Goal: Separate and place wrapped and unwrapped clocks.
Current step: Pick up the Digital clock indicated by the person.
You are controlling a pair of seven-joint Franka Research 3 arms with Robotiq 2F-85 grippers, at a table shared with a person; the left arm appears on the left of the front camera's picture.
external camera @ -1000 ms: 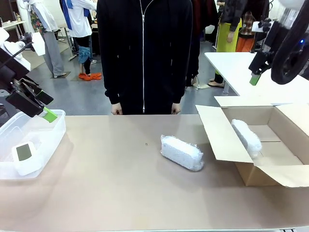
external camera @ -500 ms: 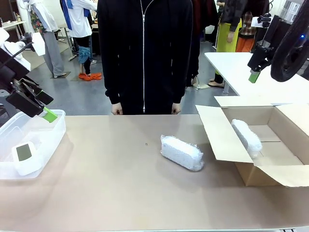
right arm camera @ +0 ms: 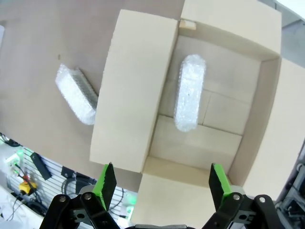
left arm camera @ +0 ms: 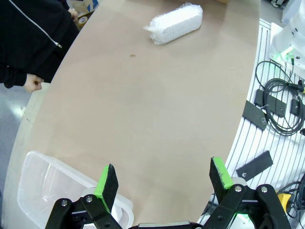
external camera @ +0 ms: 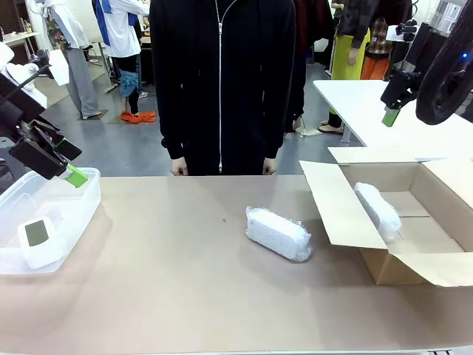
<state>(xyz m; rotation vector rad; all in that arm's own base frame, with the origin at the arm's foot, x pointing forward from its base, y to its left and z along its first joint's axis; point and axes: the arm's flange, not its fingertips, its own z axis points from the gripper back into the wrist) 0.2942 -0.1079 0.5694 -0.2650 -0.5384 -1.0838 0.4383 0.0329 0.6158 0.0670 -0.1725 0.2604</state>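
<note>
Bundles of bubble wrap lie apart: one wrapped bundle [external camera: 278, 233] near the middle of the bench [external camera: 148, 296], the other bundle [external camera: 377, 209] inside the open cardboard box [external camera: 336, 207] at the right edge. The unwrapped clock [external camera: 35, 240] lies in the clear bin [external camera: 89, 194] at the left edge. The left tool [left arm camera: 163, 177] hangs over the bin, the right tool [right arm camera: 161, 179] over the box; both stand wide and hold nothing.
</note>
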